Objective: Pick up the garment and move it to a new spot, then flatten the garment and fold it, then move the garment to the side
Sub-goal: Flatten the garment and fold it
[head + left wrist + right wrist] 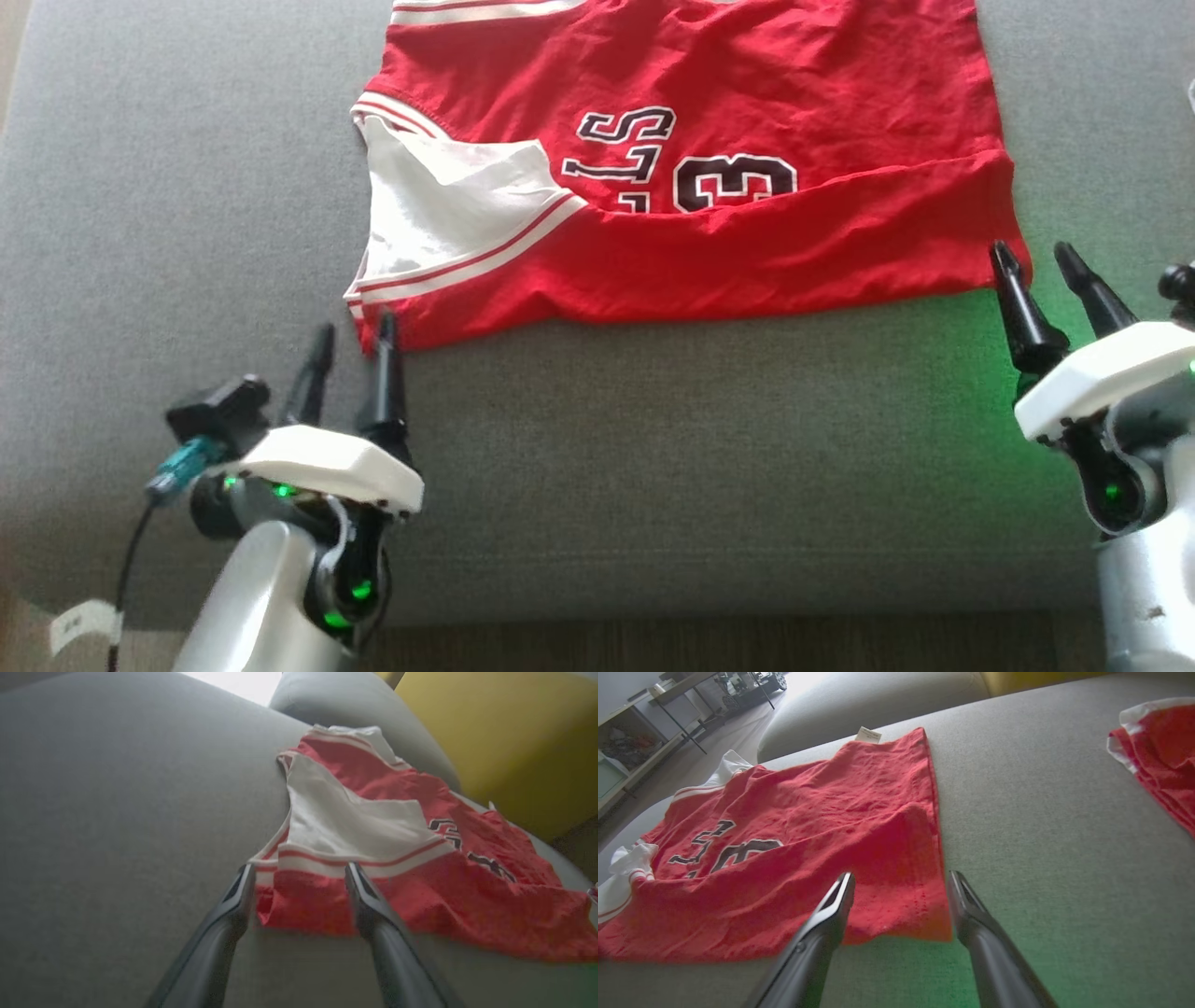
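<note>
The garment (709,252) is a red jersey with white trim and black numbers, spread on a grey cushion (653,448) with its near edge folded back over itself. My left gripper (355,325) stands open at the garment's near-left corner, and in the left wrist view that gripper (300,868) has the red corner (303,900) lying between its fingers. My right gripper (1033,248) is open at the near-right corner. In the right wrist view this gripper (901,876) frames the red hem corner (896,905), and the garment (808,826) spreads to the left.
Another red-and-white cloth (1157,756) lies farther along the cushion on the right. A yellow cushion (504,742) and a grey backrest (355,714) stand behind the garment. The cushion's front edge (653,607) runs near my arms. Shelving (626,742) stands beyond the sofa.
</note>
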